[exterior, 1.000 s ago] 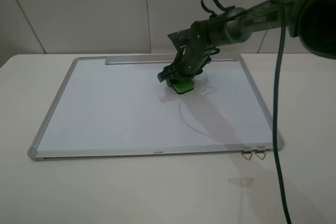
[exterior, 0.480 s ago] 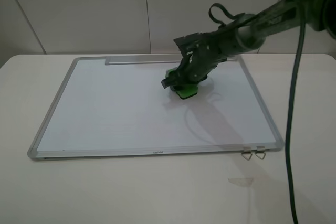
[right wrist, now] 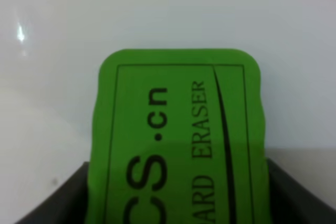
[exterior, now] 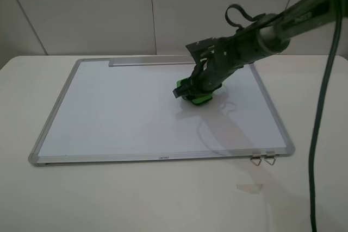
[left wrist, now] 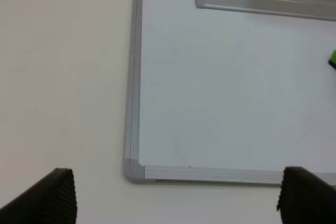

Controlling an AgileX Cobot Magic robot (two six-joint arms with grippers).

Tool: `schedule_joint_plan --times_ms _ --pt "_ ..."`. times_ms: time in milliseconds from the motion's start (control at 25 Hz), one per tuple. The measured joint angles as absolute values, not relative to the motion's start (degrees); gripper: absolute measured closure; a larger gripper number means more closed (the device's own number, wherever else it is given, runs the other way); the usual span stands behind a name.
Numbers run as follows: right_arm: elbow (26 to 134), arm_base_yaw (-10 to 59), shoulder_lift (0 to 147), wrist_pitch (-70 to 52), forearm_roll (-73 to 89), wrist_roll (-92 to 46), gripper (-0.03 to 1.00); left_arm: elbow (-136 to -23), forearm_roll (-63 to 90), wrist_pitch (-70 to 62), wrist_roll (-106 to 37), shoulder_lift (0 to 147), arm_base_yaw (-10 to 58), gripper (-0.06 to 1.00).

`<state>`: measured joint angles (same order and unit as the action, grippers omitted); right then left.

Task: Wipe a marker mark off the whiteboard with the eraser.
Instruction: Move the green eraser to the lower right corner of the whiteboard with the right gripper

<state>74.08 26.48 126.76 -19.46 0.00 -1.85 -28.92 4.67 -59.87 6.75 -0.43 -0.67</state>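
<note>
exterior high view, right gripper (exterior: 192,91) clamped on eraser (exterior: 201,99) flat on whiteboard (exterior: 109,112), left gripper (left wrist: 177,199) spread wide, empty

Bright green eraser (right wrist: 178,140) with black lettering (thin black border too), white silver-framed whiteboard (exterior: 109,112), seemingly cream table (exterior: 136,199).

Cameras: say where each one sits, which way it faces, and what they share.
Exterior high: mounted high, facing down at the whiteboard; right arm shows.
Left wrist: above the table, facing the board's corner; open left gripper shows.
Right wrist: close over the eraser; right gripper clamps it.
Shared: whiteboard and eraser appear in all three.
</note>
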Motion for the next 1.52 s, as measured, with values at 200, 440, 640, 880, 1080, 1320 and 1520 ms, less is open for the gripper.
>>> schedule_joint_plan --times_ms 200,440,640,880,1080,1320,1520 --pt "73.6 26.5 121.8 -47.9 -1.6 -1.8 0.38 -28.9 4.7 -59.9 6.8 -0.4 -0.7 0.16" --pt "71.8 26.2 116.5 -59.6 -2.8 -1.3 0.38 -28.9 4.7 -59.9 6.8 -0.4 -0.7 0.16" --pt "71.8 25.8 109.5 -59.3 -5.2 1.3 0.38 -28.9 4.7 -59.9 6.8 -0.4 -0.7 0.16" --pt "69.3 16.9 104.8 -58.5 -5.2 2.7 0.38 -28.9 4.7 -59.9 6.8 -0.4 -0.7 0.16" --pt "60.9 3.9 101.2 -50.6 -0.5 3.1 0.38 -28.9 4.7 -59.9 6.8 -0.4 -0.7 0.16" --pt "54.7 1.1 100.2 -43.8 4.8 3.1 0.38 -28.9 4.7 -59.9 6.8 -0.4 -0.7 0.16" --pt "54.6 4.3 100.2 -41.5 5.1 3.1 0.38 -28.9 4.7 -59.9 6.8 -0.4 -0.7 0.16"
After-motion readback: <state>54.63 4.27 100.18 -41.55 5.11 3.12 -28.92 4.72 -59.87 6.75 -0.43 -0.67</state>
